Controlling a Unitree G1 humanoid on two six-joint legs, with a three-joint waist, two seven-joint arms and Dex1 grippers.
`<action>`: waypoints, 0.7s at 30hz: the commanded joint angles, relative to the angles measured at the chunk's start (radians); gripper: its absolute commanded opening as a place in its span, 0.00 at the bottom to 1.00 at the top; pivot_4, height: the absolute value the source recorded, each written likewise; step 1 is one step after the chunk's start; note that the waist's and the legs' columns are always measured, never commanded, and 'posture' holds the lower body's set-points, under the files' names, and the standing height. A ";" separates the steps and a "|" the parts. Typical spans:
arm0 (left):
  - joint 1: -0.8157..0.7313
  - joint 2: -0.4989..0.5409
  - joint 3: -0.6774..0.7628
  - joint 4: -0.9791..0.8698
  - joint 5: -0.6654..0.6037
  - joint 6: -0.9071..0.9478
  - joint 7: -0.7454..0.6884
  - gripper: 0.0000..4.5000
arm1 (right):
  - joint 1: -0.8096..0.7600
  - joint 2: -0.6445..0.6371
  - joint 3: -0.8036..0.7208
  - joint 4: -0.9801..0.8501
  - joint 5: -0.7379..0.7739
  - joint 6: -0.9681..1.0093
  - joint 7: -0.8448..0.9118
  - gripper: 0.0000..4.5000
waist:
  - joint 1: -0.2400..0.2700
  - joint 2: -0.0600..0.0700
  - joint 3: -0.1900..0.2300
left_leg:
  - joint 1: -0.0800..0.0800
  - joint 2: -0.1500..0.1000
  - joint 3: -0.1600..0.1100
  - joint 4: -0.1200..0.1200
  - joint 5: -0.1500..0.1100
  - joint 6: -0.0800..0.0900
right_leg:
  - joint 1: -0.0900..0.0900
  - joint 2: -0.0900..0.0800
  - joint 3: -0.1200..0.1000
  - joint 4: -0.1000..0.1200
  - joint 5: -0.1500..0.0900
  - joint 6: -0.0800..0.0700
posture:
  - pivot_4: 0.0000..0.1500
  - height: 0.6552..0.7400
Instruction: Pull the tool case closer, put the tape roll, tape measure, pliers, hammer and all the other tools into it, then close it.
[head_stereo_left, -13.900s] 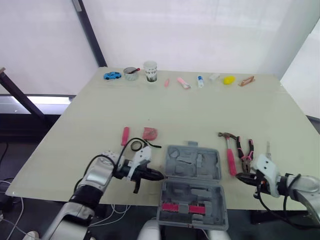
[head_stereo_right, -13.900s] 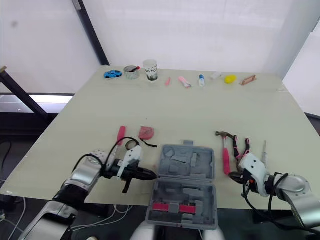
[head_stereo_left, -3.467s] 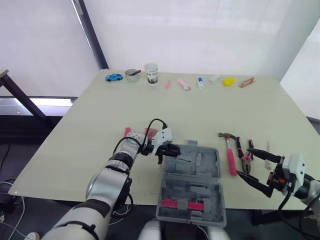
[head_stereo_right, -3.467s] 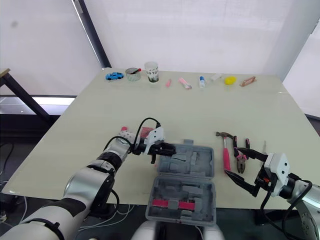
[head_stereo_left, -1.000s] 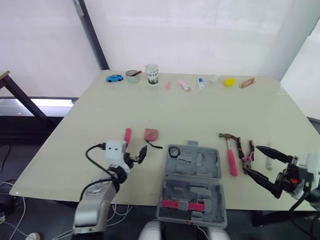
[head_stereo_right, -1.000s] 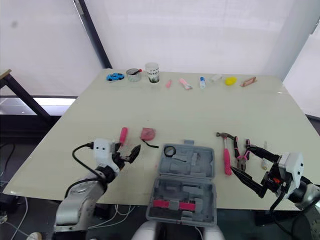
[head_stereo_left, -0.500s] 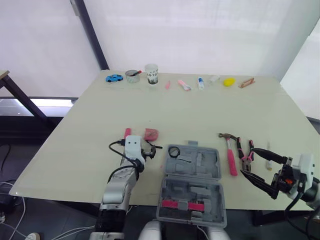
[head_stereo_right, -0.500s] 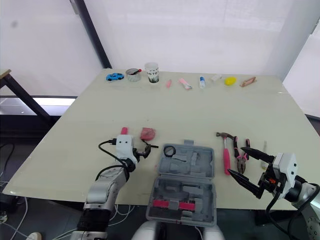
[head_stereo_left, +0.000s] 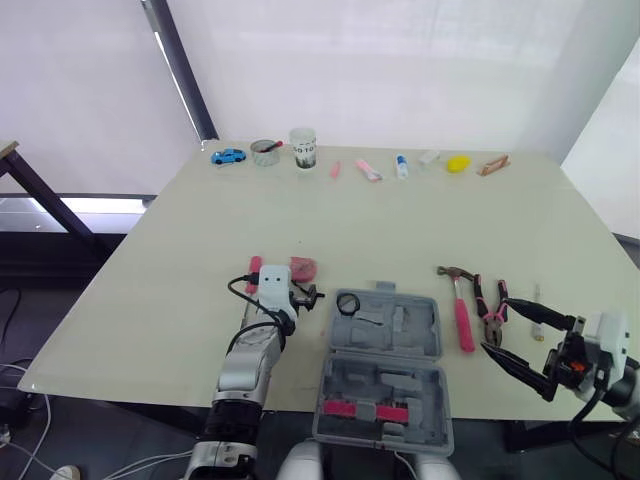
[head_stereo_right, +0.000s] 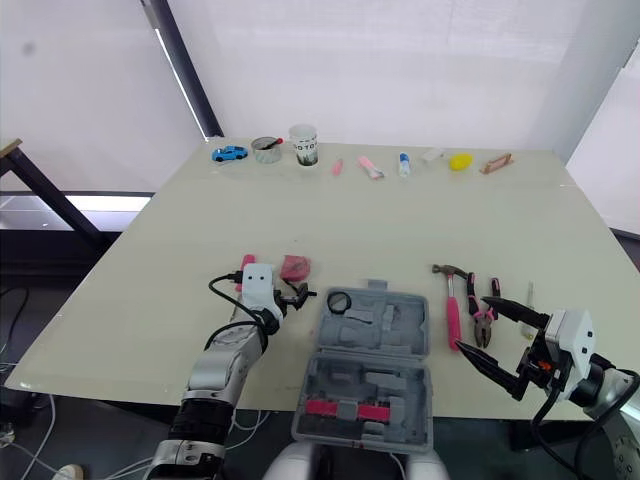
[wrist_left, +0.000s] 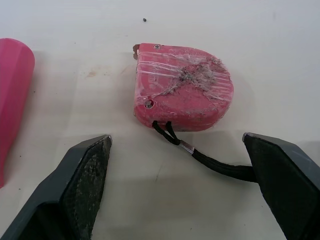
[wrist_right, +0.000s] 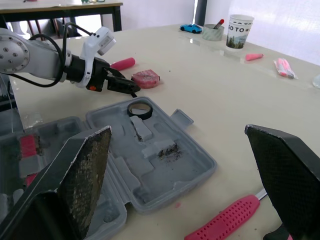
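"Two pincers at work here. How do they stand?"

"Both released. The left gripper hangs low over the cream table, its black fingers spread wide and grasping nothing. The right gripper is spread just as wide and empty, near the table's near right edge."

"Where is the tape measure?"

"The flat red tape measure lies on the table just ahead of the left fingertips, apart from them. Its black cord strap runs up to one finger. A pink plastic screwdriver handle lies just beside it, on the left."

"And the case?"

"The grey plastic tool case lies open at the near edge, between the two arms. The black tape roll sits in the far half, at its left corner. The near half holds some pink pieces; I cannot tell what they are."

"The other tools?"

"The pink-handled hammer and the pink-handled pliers lie side by side on the table, right of the case and near the right fingertips."
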 joint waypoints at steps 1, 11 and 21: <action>0.008 -0.002 -0.001 -0.013 0.016 -0.009 0.016 1.00 | 0.010 0.001 -0.015 -0.011 0.005 -0.022 0.006 1.00 | 0.000 0.000 0.000 | 0.000 0.000 0.000 0.000 0.000 0.000 | 0.000 0.000 0.000 0.000 0.000 0.000 | 1.00 1.00; 0.001 0.004 0.000 0.003 0.038 -0.021 0.027 0.94 | 0.006 -0.001 -0.007 -0.018 -0.001 -0.016 0.000 1.00 | -0.001 0.000 0.000 | 0.000 0.000 0.000 0.000 0.000 0.000 | 0.000 0.000 0.000 0.000 0.000 0.000 | 1.00 1.00; 0.003 0.006 -0.007 0.014 0.063 0.012 0.057 0.48 | 0.001 -0.001 0.006 -0.030 -0.008 -0.008 -0.017 1.00 | 0.000 0.000 0.000 | 0.000 0.000 0.000 0.000 0.000 0.000 | 0.000 0.000 0.000 0.000 0.000 0.000 | 1.00 1.00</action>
